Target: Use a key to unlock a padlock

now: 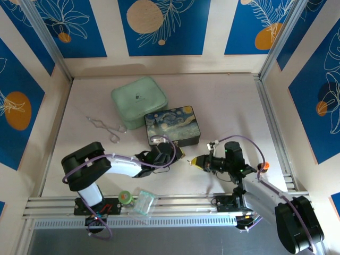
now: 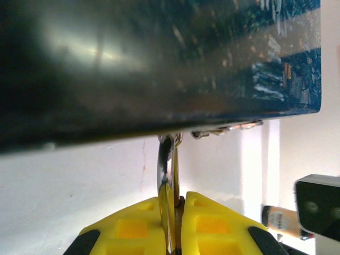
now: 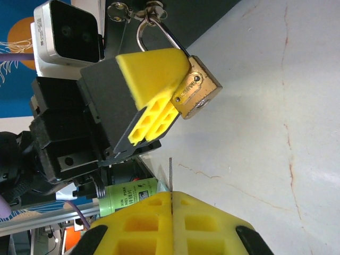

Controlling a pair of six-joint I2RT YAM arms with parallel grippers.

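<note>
The left pincer (image 2: 172,207) clamps the padlock (image 3: 201,93) (hung on the Starry Night box (image 1: 172,126)). The right pincer (image 3: 171,204) pinches the key (image 3: 171,171).

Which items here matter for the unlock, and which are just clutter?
Job: small brass padlock with silver shackle in left gripper; thin silvery key in right gripper; Starry-Night-patterned box it hangs from.
Lying about: mint-green square case; silver wire tongs; small green bottle; clear plastic tub.

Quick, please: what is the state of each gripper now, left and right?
Left gripper: closed on the small brass-gold padlock.
Right gripper: closed on the thin silvery metal key, seen edge-on.
</note>
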